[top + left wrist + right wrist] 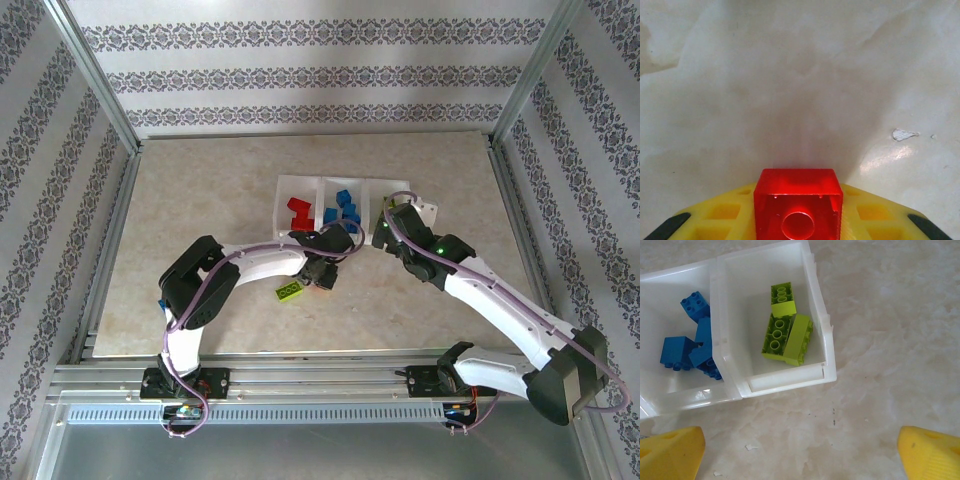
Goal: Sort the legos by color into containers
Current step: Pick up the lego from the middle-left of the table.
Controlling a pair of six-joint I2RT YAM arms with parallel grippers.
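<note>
tabletop (790, 75): red lego (798, 197) pinched in left gripper (798, 222)

The desk (200, 220) is a pale beige slab with a cloudy, marbled pattern, bordered by metal rails. A clear, whitish three-compartment tray (300, 178) sits flat on it past the middle, somewhat right of centre, with its long side running left to right. One lime green lego (289, 291) lies alone on the bare surface, nearer the front edge than the tray and well apart from it, turned at a slant. Up close, the top shows a small white fleck (903, 134) and a few tiny scraps (751, 446) just off the tray's outer wall (785, 381).
</note>
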